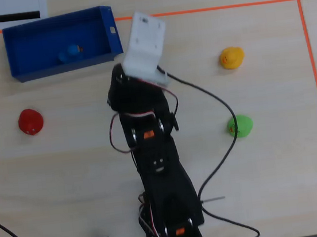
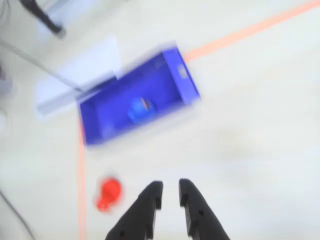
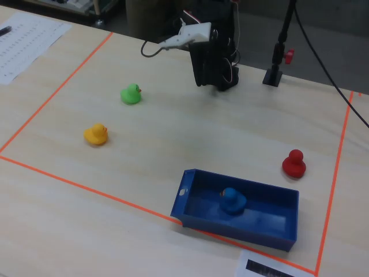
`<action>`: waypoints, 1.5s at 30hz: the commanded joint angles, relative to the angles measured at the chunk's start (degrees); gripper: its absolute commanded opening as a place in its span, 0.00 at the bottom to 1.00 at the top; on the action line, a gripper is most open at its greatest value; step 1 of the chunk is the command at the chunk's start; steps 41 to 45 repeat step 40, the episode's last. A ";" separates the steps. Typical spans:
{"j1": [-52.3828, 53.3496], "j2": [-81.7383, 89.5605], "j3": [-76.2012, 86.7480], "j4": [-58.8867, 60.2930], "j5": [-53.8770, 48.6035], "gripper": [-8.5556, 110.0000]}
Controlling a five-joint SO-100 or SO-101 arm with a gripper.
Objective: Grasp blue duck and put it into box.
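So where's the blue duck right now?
The blue duck sits inside the box, near its middle. In the overhead view that box is at the top left, with the red duck on the table below it.

Four toy ducks are in sight, one of each colour: one blue duck [image 3: 233, 200], one red duck [image 3: 294, 163], one green duck [image 3: 131, 93] and one yellow duck [image 3: 95, 134]. There is one box [image 3: 190, 196], dark blue, and it holds exactly one duck, the blue one; the other three sit out on the surface [image 3: 173, 138]. One robot arm [image 1: 159, 170] stands there, carrying one end effector [image 2: 169, 195] with two black fingers [image 2: 151, 199]. One rectangle of orange tape [image 1: 203, 10] frames the work area. One printed sheet of paper [image 3: 23, 40] lies at a corner in the fixed view.
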 commanded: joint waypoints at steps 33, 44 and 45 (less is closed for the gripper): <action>6.50 58.27 74.00 10.11 -12.48 0.09; 6.59 58.27 74.00 10.11 -12.48 0.09; 6.59 58.27 74.00 10.11 -12.48 0.09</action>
